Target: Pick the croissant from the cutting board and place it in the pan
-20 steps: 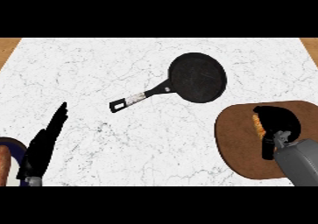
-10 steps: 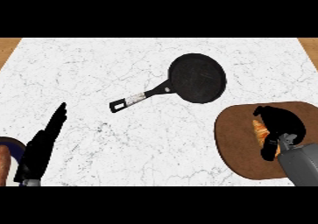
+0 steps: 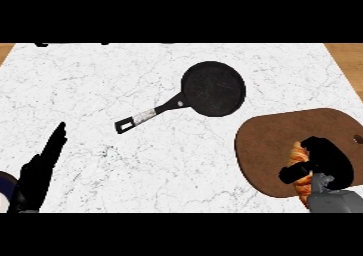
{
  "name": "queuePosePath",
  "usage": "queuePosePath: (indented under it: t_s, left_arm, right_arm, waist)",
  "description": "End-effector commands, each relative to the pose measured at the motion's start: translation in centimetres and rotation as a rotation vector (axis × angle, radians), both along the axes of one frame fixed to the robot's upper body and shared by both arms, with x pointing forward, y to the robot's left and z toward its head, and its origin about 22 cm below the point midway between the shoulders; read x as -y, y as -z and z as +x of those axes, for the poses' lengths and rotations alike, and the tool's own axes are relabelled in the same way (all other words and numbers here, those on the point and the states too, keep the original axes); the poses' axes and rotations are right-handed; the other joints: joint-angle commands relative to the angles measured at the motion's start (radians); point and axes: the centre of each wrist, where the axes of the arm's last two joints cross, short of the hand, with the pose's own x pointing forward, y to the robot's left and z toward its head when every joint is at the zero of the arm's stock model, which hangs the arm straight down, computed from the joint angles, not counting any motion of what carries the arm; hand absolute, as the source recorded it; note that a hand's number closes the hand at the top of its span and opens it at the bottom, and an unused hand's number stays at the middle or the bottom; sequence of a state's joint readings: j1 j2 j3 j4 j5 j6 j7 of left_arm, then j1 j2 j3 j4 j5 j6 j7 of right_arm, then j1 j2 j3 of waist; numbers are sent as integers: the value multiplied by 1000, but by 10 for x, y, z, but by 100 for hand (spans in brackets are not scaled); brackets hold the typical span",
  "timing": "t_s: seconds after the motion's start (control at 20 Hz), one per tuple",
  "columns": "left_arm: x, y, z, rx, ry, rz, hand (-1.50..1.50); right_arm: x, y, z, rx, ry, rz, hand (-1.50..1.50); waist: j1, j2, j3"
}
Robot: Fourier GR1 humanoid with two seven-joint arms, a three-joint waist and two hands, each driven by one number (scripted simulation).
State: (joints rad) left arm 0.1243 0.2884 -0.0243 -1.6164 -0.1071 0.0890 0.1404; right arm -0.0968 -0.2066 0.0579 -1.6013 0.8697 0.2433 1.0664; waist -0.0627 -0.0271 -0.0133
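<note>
Black fingers of the right hand (image 3: 328, 162) curl round the croissant (image 3: 298, 159) on the board (image 3: 287, 135); bare marble counter (image 3: 103, 85) separates them from the pan (image 3: 213, 89). Left hand (image 3: 40, 170) rests open, fingers straight.

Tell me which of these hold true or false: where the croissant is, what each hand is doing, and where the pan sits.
1. The croissant lies in the pan. False: it is on the cutting board.
2. The right hand curls over the croissant. True.
3. The left hand holds the pan's handle. False: it rests open near the lower left edge.
4. The pan sits up and left of the cutting board. True.
</note>
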Motion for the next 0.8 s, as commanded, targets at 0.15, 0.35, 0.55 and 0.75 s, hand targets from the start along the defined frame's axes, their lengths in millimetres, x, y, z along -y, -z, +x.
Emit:
queuePosePath:
  t_s: [0.15, 0.35, 0.55, 0.75]
  left_arm:
    - [-3, -4, 0, -1, 38, 9, 0]
    - [6, 2, -1, 7, 63, 0, 0]
    - [14, -14, 13, 23, 88, 6, 0]
    - [16, -14, 22, 21, 84, 8, 0]
  right_arm:
    - [-41, -57, -22, 350, 229, -302, 150]
    - [-77, -87, -33, 514, 173, -433, 150]
    - [-121, -115, -12, 587, 148, -473, 150]
    - [-122, -130, 30, 642, 121, -388, 150]
  waist:
    - [26, 6, 6]
    - [56, 18, 10]
    - [72, 26, 12]
    - [78, 30, 13]
